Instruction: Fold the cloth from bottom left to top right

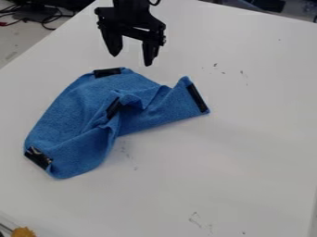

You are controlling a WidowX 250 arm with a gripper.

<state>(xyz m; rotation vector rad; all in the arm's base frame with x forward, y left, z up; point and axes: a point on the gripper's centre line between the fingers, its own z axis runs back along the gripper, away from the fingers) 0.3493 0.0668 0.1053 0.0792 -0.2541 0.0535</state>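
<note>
The gripper (131, 58) hangs at the top of the camera view, open, with nothing between its two fingers. Just below it in the view lies the blue cloth (68, 120), spread unevenly over the left and middle of the table, with creases and a raised fold near its centre. Black patches mark its top edge, its right corner, its lower left corner and the folded part in the middle. The gripper is apart from the cloth, beyond its top edge.
The white table (217, 171) has a few dark smudges. Cables (46, 19) lie past its upper left edge. A yellow-orange object (23, 232) shows at the bottom left corner.
</note>
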